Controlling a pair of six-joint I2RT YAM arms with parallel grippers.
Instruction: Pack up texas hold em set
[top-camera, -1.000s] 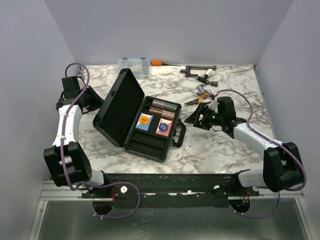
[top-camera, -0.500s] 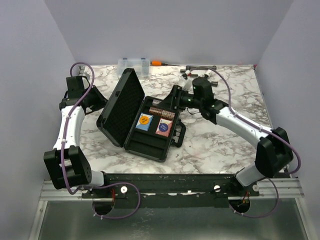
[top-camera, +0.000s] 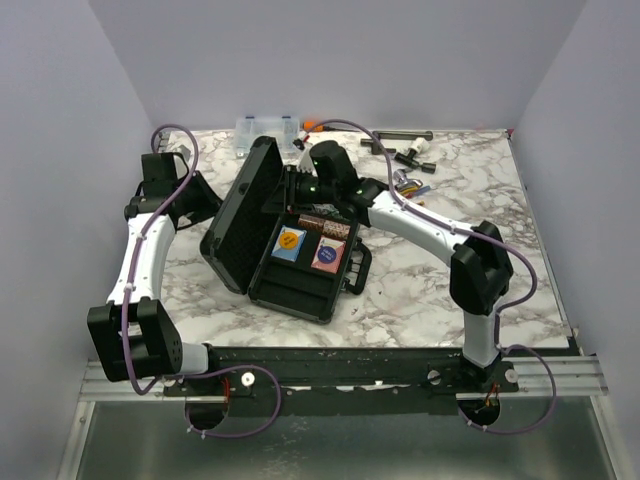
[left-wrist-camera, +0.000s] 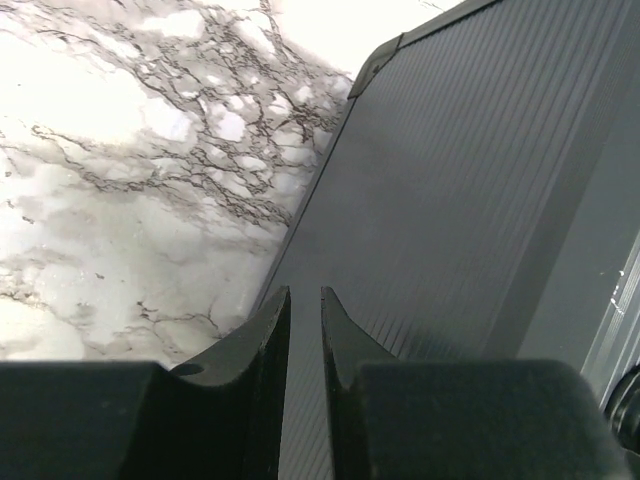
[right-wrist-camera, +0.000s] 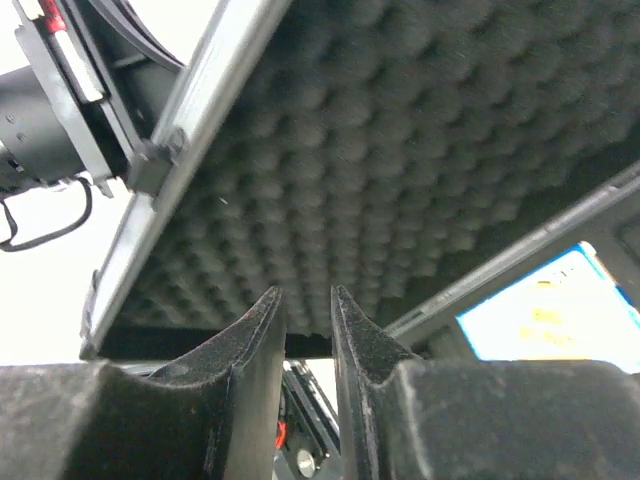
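Observation:
The black case (top-camera: 300, 300) lies open in the middle of the table, its handle (top-camera: 358, 270) toward the right. The base holds a blue deck with an orange disc (top-camera: 289, 243), a red and blue deck (top-camera: 328, 254) and brownish chip rolls (top-camera: 325, 222). The foam-lined lid (top-camera: 245, 205) stands tilted up. My left gripper (top-camera: 205, 200) is behind the lid, jaws nearly together and empty, against its ribbed outer face (left-wrist-camera: 470, 200). My right gripper (top-camera: 285, 190) is at the foam side (right-wrist-camera: 420, 130) near the lid's top edge, jaws nearly together and empty. The blue deck (right-wrist-camera: 545, 310) shows below it.
A small clear organiser box (top-camera: 265, 130) and an orange-handled tool (top-camera: 313, 126) lie at the back edge. Black tools (top-camera: 400, 140) and pliers (top-camera: 410, 185) lie at the back right. Walls close in the left, back and right sides.
My right arm swung from the right of the case across it to the lid's foam side. The lid has risen more upright, and my left gripper has followed behind it to the right.

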